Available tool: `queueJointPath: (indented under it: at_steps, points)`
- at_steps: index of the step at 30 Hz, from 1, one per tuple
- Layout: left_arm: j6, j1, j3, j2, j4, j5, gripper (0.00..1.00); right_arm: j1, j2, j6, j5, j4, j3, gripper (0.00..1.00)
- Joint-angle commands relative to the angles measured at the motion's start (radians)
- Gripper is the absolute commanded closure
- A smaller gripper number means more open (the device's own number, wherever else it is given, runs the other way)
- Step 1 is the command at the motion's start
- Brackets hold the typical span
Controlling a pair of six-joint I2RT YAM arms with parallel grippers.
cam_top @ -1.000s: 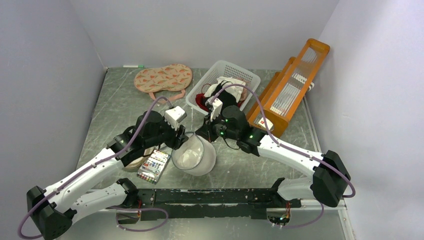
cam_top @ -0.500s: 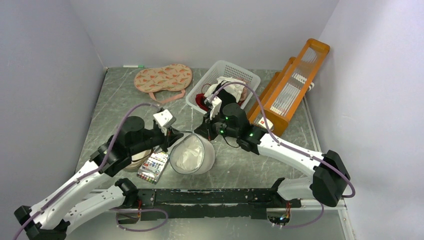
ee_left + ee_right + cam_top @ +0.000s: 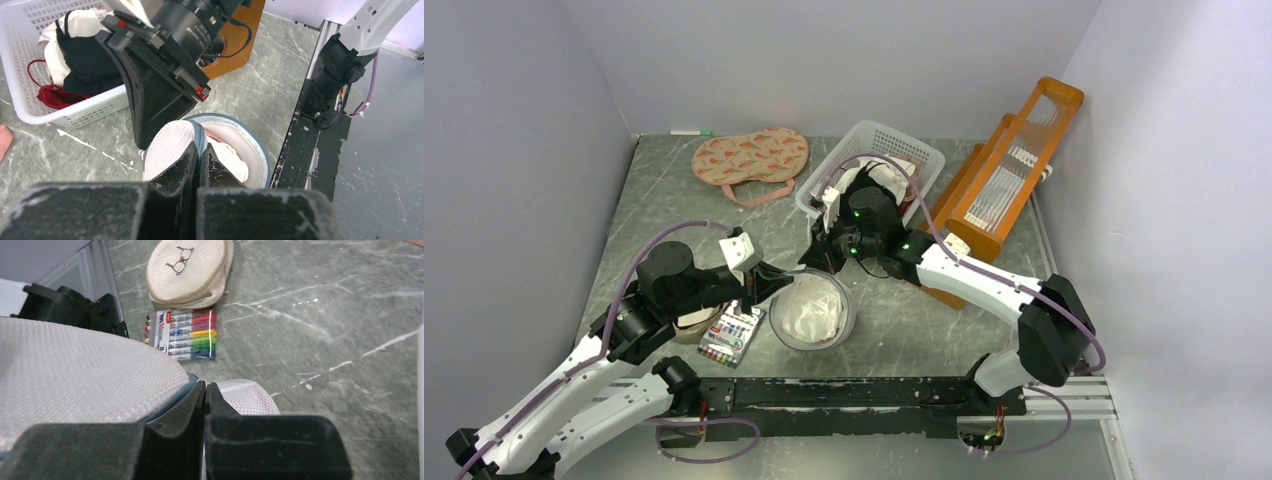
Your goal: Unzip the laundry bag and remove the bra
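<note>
The laundry bag (image 3: 816,318), round white mesh with a dark zipper rim, lies open near the table's front middle. Pale pink fabric of the bra (image 3: 227,160) shows inside its mouth. My left gripper (image 3: 781,282) is at the bag's left edge, and in the left wrist view it (image 3: 200,150) is shut on the dark rim. My right gripper (image 3: 820,263) is at the far edge. In the right wrist view it (image 3: 205,385) is shut on the rim between the mesh dome (image 3: 75,370) and a white mesh flap (image 3: 247,394).
A white basket (image 3: 894,135) with black, white and red garments stands behind the bag. An orange wooden rack (image 3: 1014,170) is at the right. A watermelon-print pouch (image 3: 749,158) lies at the back. A marker pack (image 3: 732,335) and a round beige mesh case lie left of the bag. A black rail (image 3: 844,395) lines the near edge.
My left gripper closed on the bag's rim and moved up. My right gripper shifted slightly left with the rim. The bag's mouth now faces more upward.
</note>
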Motion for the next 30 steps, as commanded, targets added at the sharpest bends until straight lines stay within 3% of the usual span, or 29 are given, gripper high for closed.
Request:
queueJointPath:
  at_steps: [1,5,8,14,21,30]
  points:
    - [0.014,0.003,-0.007,-0.027,0.091,0.06,0.93,-0.01,0.064,-0.066,-0.104,-0.055,0.077,1.0]
    - [0.008,0.003,-0.006,-0.028,0.084,0.011,0.93,-0.012,0.093,-0.065,-0.155,-0.075,0.101,1.0]
    - [-0.013,0.002,0.002,-0.015,0.061,-0.083,0.93,-0.013,0.087,-0.032,-0.067,-0.115,0.116,0.99]
    - [-0.045,0.002,0.018,0.006,0.024,-0.228,0.93,-0.013,0.016,0.04,0.185,-0.253,0.124,0.77]
    - [-0.063,0.003,0.018,0.006,0.01,-0.3,0.93,-0.01,-0.065,0.069,0.339,-0.394,0.097,0.46]
    - [-0.072,0.004,0.021,0.011,-0.004,-0.368,0.93,0.134,-0.109,0.121,0.472,-0.498,0.06,0.24]
